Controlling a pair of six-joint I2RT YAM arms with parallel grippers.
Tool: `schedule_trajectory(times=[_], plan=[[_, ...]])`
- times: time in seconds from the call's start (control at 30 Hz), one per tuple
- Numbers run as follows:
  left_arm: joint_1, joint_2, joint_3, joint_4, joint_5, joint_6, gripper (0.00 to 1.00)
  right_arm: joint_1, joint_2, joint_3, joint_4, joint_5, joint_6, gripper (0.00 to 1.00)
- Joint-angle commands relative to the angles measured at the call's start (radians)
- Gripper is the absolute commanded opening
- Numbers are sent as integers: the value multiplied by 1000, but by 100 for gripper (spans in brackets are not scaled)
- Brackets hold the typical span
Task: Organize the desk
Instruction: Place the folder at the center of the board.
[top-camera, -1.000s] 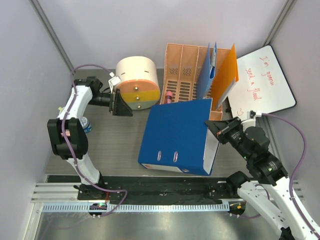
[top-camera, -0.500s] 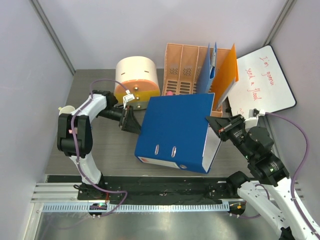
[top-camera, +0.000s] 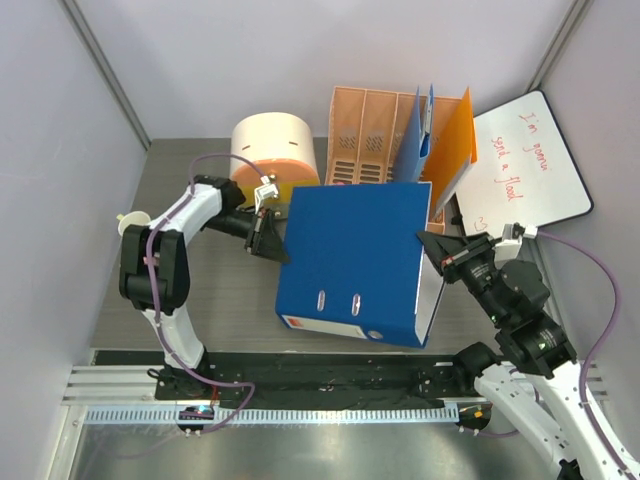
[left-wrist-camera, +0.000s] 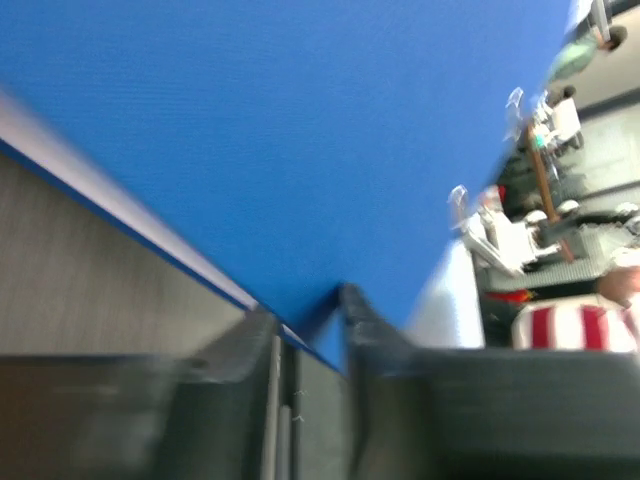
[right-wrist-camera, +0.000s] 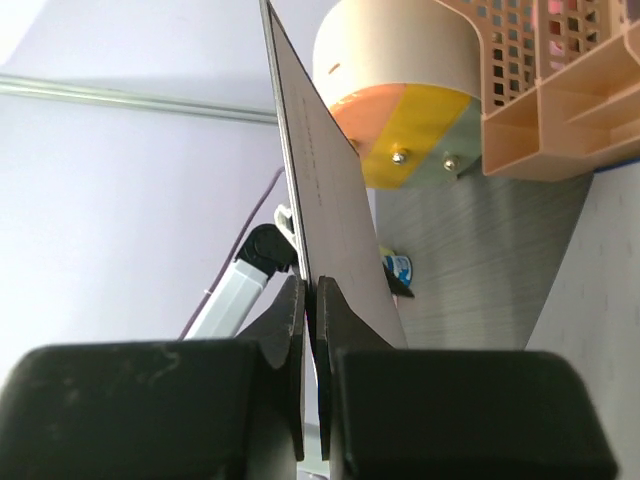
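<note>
right jaws: shut on blue binder (top-camera: 350, 255) cover | left jaws: at its edge, grip can't be told | risk: cover slips, binder gets dropped on counter (top-camera: 215, 300)

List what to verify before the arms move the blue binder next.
1. Right end effector shut on the blue binder cover: ok.
2. Left end effector straddling the binder's left edge: ok.
3. Left end effector clamped on it: cannot tell, wrist view blurred.
4. Binder clear of the peach file rack: cannot tell; its far edge overlaps the rack from above.
5. Rack's left slots free of folders: ok.
</note>
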Motion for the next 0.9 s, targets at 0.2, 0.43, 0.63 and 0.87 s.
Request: schedule_trajectory(times=[0.2,0.43,0.63,0.87], plan=[[-20,-87,271,-311,-176,-205,0,2,55,143,-130,2,-40,8],[-14,-115,371,-312,-501,-300,0,2,100,268,-354,63,-140,49],[-17,-145,439,-312,-768,-337,0,2,175,421,-478,129,-249,54],[-98,-196,508,-314,-1155,-338,0,2,224,446,-429,80,-281,56]])
